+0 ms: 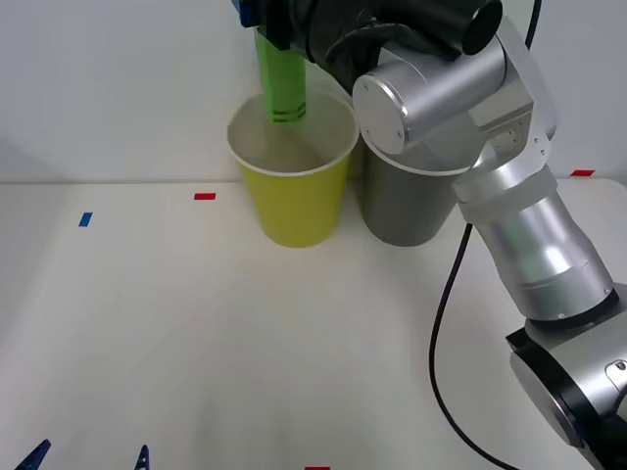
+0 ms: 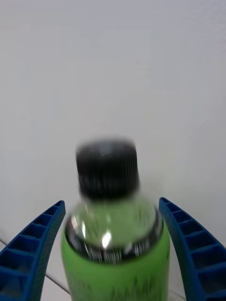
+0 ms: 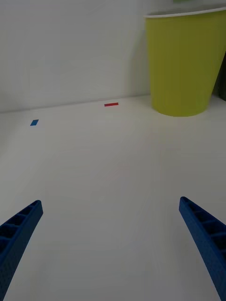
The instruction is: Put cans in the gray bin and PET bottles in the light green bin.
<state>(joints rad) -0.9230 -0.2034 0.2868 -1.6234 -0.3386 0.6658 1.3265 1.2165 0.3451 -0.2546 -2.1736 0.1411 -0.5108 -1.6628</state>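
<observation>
I have the right end effector (image 1: 263,20) releasing the green-wrapped, black-capped PET bottle (image 1: 281,83) above the round yellow-green bin (image 1: 294,211). Left end effector (image 3: 113,244) spread, idle.

Illumination is bright, even and diffuse. The white desk (image 1: 196,333) carries only faint, soft shadows beside the light green bin (image 1: 294,201). In the right wrist view, the PET bottle (image 2: 115,235) is motion-blurred, with small glare spots on its clear shoulder. The left wrist view is sharp, with slightly softened fingers (image 3: 19,235) at the edge.
</observation>
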